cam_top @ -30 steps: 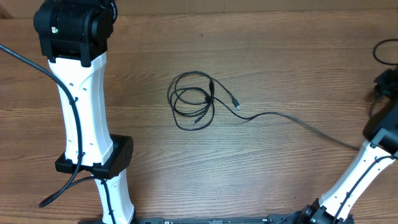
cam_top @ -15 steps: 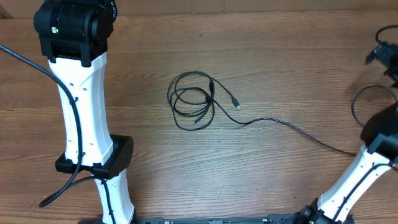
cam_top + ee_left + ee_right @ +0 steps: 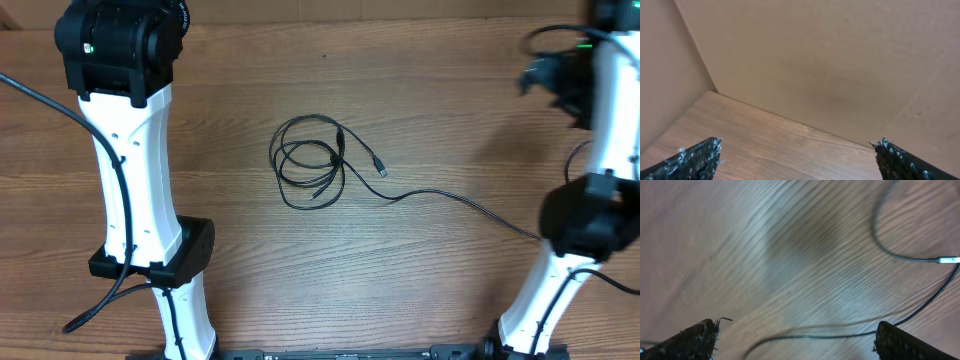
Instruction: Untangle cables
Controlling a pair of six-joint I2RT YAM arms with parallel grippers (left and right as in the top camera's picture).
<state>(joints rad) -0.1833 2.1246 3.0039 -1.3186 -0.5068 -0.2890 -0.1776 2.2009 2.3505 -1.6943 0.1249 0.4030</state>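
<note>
Overhead, the right arm (image 3: 610, 110) has swung in from the right edge toward the far side of the table (image 3: 450, 80). Its gripper (image 3: 795, 337) was partly closed a second ago; now its jaws stand wide apart with nothing between them. The right wrist view is smeared by motion, yet it shows bare wood below and a thin cord (image 3: 900, 255), likely one of the cables, curving past clear of the fingers. So the end it was pulling looks released.

The cables (image 3: 310, 165) lie as before: a loose coil of overlapping loops at mid-table, one plug (image 3: 380, 163) just right of it, and one strand (image 3: 460, 203) trailing right and nearward until the arm hides it. The left gripper (image 3: 795, 152) also gapes empty, facing a cardboard wall (image 3: 830, 60).

I judge one strand drawn out, while the coil itself is not yet undone.
</note>
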